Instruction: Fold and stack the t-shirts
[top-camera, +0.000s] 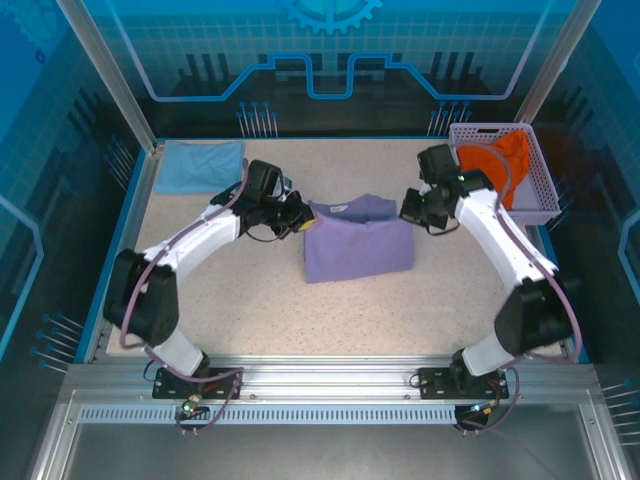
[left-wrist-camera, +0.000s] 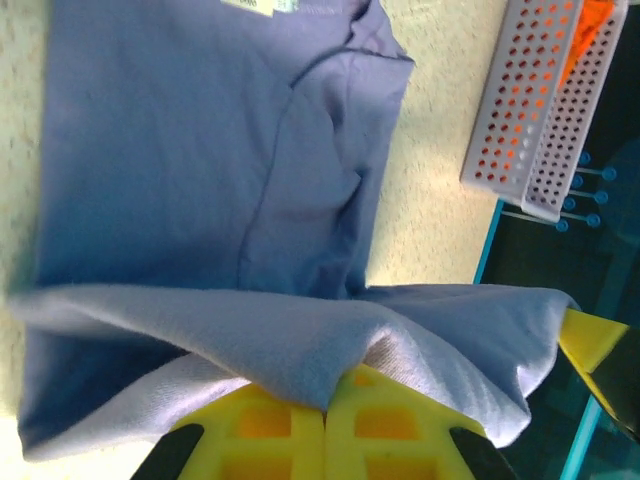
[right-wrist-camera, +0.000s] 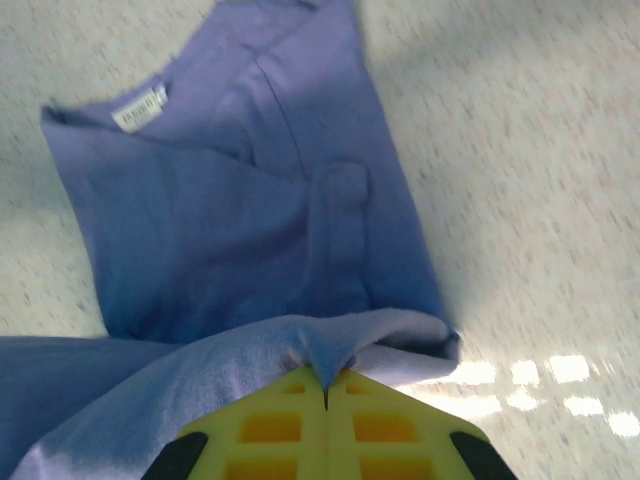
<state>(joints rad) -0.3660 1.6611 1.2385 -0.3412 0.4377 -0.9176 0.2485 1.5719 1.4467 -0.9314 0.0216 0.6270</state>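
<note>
Speckled beige table (top-camera: 250, 300): large lavender-purple cloth t-shirt (top-camera: 358, 248) at centre, partly folded. Far right of it, pale lattice plastic basket (top-camera: 540, 190). Far left, flat light blue cloth t-shirt (top-camera: 200, 165). Inside basket, orange cloth t-shirt (top-camera: 495, 160). Left gripper (left-wrist-camera: 325, 415) clamped on lavender shirt's left edge; right gripper (right-wrist-camera: 325, 395) clamped on its right edge.

Bright, even overhead light; the right wrist view is blurred, with glare patches on the table (right-wrist-camera: 545, 372).
</note>
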